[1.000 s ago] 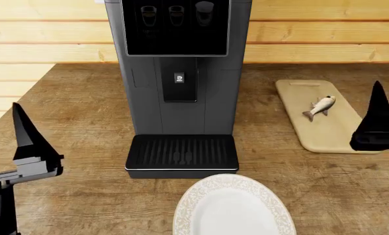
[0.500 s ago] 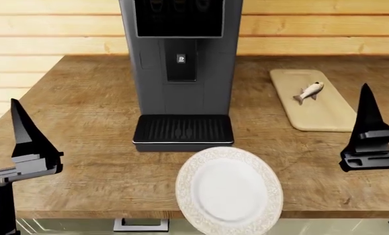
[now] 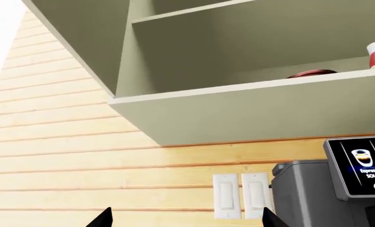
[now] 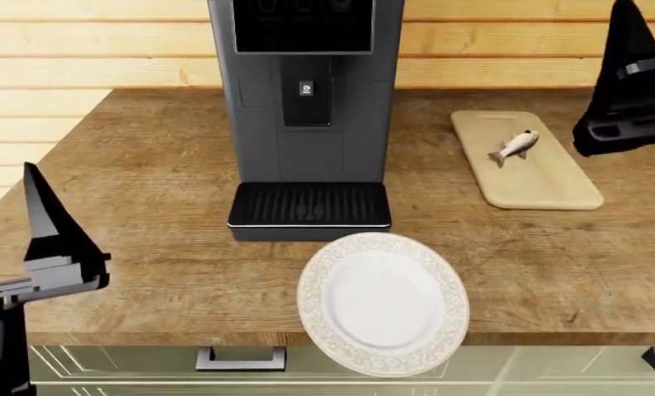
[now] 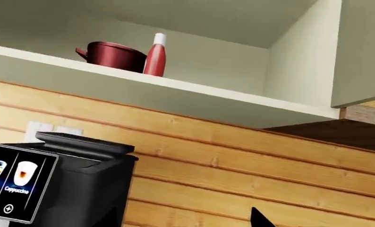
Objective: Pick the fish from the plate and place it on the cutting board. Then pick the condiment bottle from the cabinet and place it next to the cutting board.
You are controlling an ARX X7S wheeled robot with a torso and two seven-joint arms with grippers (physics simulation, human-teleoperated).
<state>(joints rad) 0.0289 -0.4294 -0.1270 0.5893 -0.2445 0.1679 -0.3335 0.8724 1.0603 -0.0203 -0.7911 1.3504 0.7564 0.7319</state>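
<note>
The condiment bottle stands upright on the cabinet shelf, just beside a dark red pot — it is the thing I go for next, since the fish lies on the cutting board and the plate is bare. I judge the bottle light, smooth and a little squeezable, its base narrow enough to tip if nudged, so I would take it around the red body below the tapering white cap, from the side away from the pot. The right gripper is raised over the counter's far corner and carries nothing; the left gripper waits low, also bare. Whether either's jaws are parted, I cannot tell.
</note>
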